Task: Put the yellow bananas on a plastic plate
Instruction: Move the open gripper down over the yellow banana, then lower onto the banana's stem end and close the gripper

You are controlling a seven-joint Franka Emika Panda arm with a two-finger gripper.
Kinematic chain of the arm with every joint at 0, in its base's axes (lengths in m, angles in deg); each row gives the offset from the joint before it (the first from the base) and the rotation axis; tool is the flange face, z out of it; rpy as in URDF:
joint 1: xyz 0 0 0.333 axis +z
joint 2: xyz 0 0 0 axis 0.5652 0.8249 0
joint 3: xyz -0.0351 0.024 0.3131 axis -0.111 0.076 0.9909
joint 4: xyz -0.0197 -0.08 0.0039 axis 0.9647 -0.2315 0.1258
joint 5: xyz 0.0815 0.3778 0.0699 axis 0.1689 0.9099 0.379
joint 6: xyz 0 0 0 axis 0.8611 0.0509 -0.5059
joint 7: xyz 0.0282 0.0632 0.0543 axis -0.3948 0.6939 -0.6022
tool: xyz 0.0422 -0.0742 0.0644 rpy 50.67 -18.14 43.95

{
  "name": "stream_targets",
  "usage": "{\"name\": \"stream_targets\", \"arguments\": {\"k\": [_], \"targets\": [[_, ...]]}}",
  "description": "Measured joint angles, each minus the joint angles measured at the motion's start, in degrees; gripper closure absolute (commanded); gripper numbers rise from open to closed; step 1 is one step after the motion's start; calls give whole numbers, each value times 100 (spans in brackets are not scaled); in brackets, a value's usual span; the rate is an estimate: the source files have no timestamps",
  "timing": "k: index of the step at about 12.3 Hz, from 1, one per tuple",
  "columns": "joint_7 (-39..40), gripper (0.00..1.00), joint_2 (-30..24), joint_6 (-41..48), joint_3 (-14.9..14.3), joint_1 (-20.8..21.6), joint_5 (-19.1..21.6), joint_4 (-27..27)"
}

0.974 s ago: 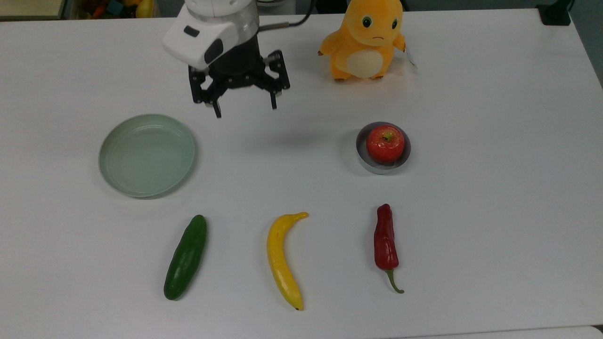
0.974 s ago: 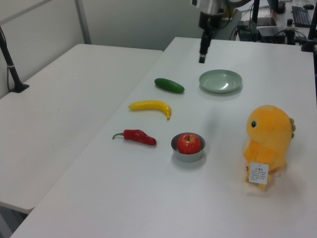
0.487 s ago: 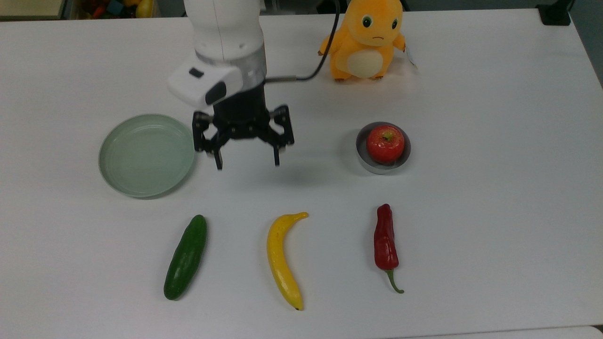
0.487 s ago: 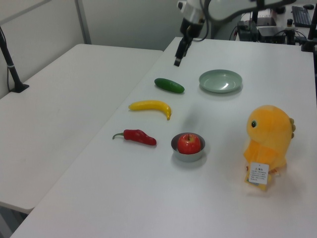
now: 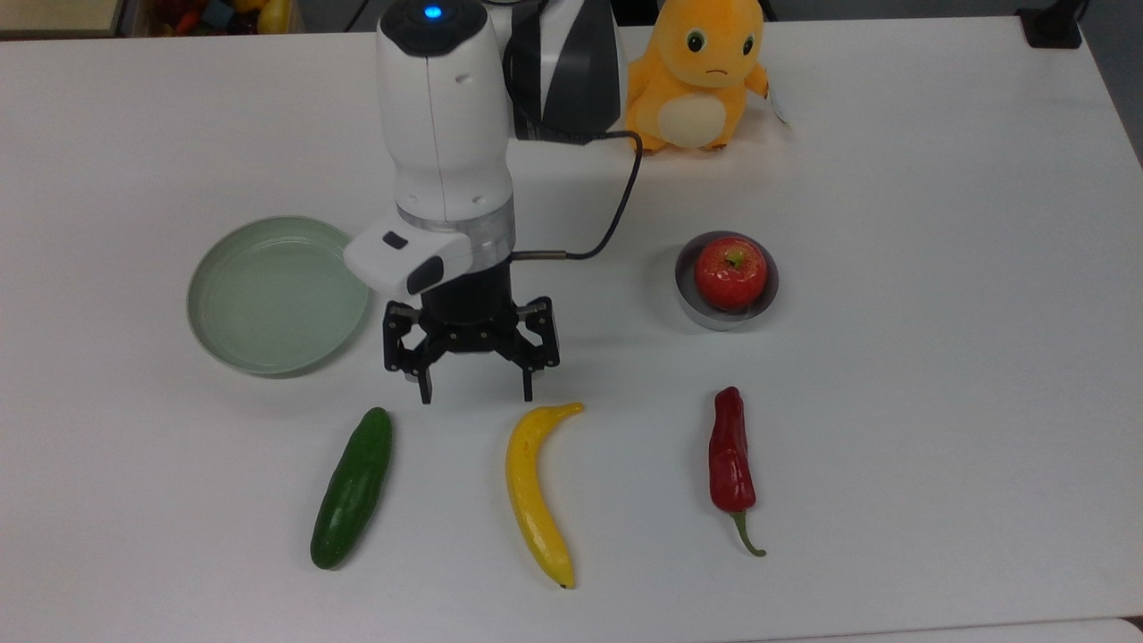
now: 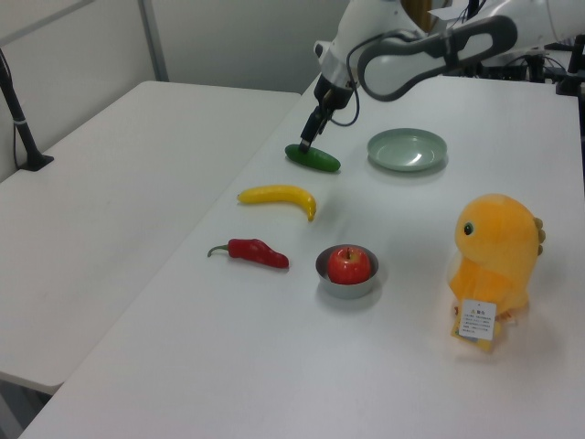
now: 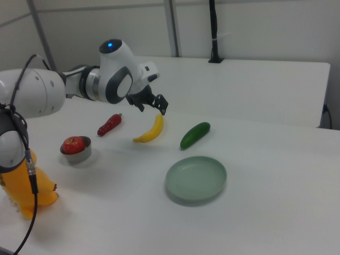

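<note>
Spread claw (image 5: pixel 475 389) hovers just short of the toy banana (image 5: pixel 533 487); best centred over its midsection before descending, mint-green plate (image 5: pixel 277 295) waiting

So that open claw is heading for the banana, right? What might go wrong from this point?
Two things stand out. The hand hangs open between the cucumber and the yellow banana, so a small aiming error might catch the wrong one. The banana is slim, curved and glossy, so it may slip or swing in the grip. It also looks about as long as the plastic plate is wide, so a crooked drop could leave an end over the rim.
</note>
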Motion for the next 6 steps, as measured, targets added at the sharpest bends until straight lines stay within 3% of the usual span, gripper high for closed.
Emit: {"name": "stream_targets", "arguments": {"k": [6], "targets": [[-430,0,782,-1220,16,185,-1,-9]]}}
